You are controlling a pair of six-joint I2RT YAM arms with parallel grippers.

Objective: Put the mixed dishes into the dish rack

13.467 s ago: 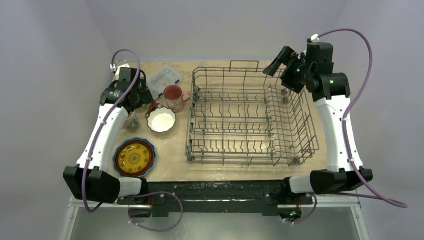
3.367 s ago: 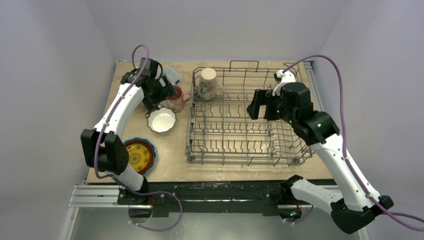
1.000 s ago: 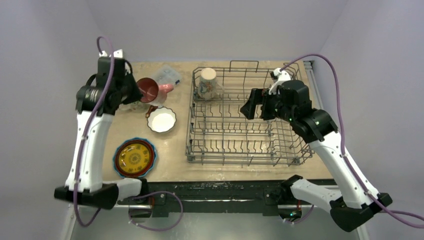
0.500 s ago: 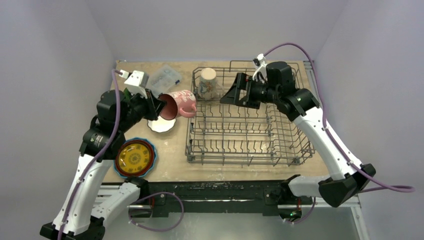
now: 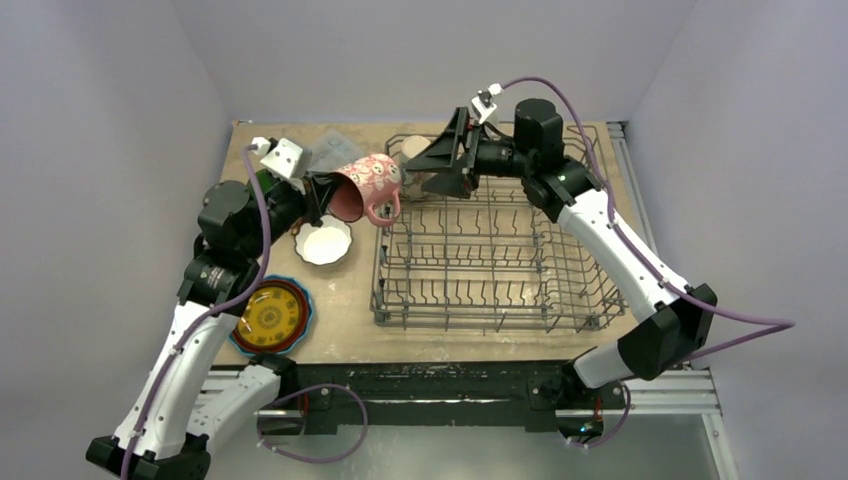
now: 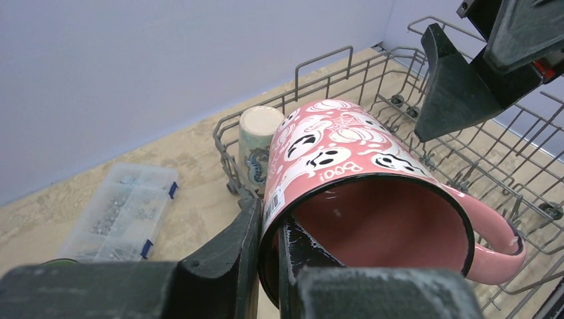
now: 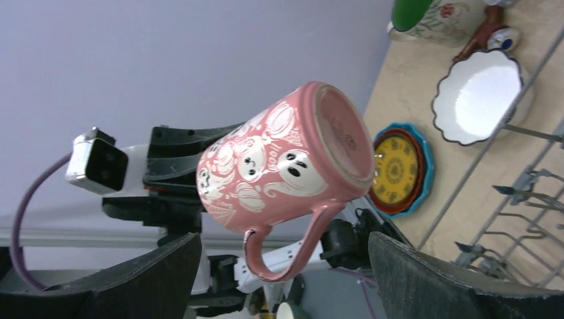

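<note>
**A:** Top view: left gripper [image 5: 318, 197] holds the pink ghost-printed mug [image 5: 365, 183] aloft at the far-left corner of the grey wire dish rack [image 5: 480, 306]. How it grips can't be made out from there.

**B:** Left wrist view settles it. The fingers [image 6: 219, 272] are pinched on the mug's black rim, one inside the mouth, one outside. Right gripper [image 5: 442, 170] is spread wide just beyond the mug's base, not touching it.

**A:** Orientation?

**B:** Mug on its side, long axis roughly level. Mouth faces the left arm; base faces the right gripper and the rack. Only the right wrist view shows the flat base. In the top view the handle sits on the near side.

**A:** Containers?

**B:** Rack: one cream patterned mug [image 6: 255, 142], base up, far-left corner, mostly hidden in the top view.
- On the table: white scalloped bowl [image 5: 323, 241] and yellow-patterned plate with blue rim [image 5: 268, 316].
- Also there: clear plastic compartment box [image 6: 116, 212], small bits in its cells.
- Right wrist view adds a cream mug with green inside [image 7: 435, 14] beside a red-brown tool [image 7: 480, 36].
</note>
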